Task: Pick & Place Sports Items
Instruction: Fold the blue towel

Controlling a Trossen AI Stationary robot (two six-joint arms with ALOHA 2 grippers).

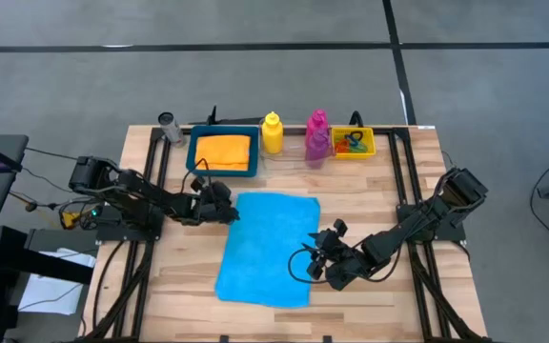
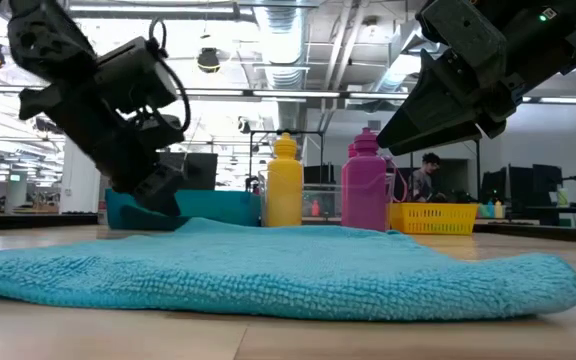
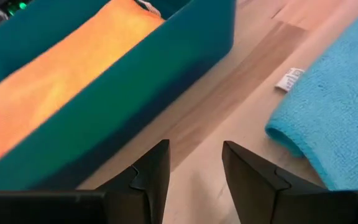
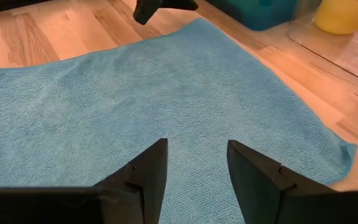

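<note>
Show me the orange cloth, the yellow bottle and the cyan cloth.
orange cloth (image 1: pixel 224 151), high view, its middle
yellow bottle (image 1: pixel 272 136), high view, its body
cyan cloth (image 1: pixel 269 246), high view, its middle

The big cyan cloth (image 1: pixel 267 247) fills the table's middle; bare wood lies open on both sides.

cyan cloth (image 1: pixel 267 248) | orange cloth (image 1: pixel 224 151) | yellow bottle (image 1: pixel 272 133) | magenta bottle (image 1: pixel 317 131) | blue tray (image 1: pixel 198 145)

Cyan cloth (image 1: pixel 267 248) lies spread flat; orange cloth (image 1: pixel 224 151) folded in tray.
</note>
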